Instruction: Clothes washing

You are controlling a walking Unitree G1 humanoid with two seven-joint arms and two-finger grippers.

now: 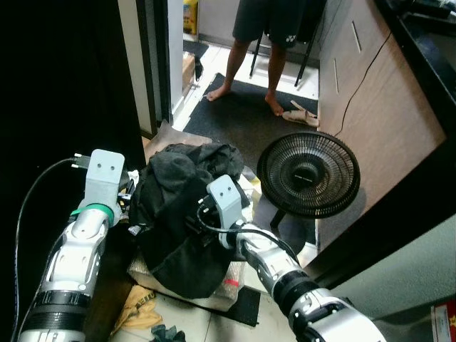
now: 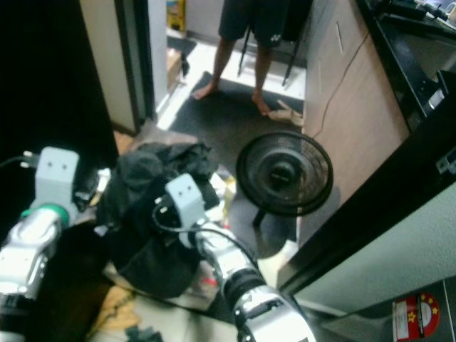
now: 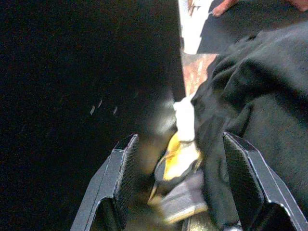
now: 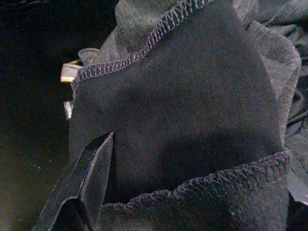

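Note:
A heap of dark clothes (image 1: 182, 206) lies piled on a low box (image 1: 214, 296) on the floor in front of me. My left gripper (image 3: 180, 163) is at the heap's left edge and open. A yellow and white item (image 3: 180, 154) and a fold of black cloth (image 3: 260, 96) sit between its fingers (image 3: 120, 168). My right gripper (image 1: 212, 212) is pushed into the right side of the heap and open. In the right wrist view one finger (image 4: 91, 178) shows beside dark seamed fabric (image 4: 192, 106), which drapes over the other finger.
A black floor fan (image 1: 308, 174) stands right of the heap. Behind it a person (image 1: 267, 43) stands barefoot on a dark mat (image 1: 249, 121), with slippers (image 1: 303, 114) nearby. Brown cabinets (image 1: 370, 92) line the right, a door frame (image 1: 146, 64) the left. A yellow cloth (image 1: 139, 306) lies by the box.

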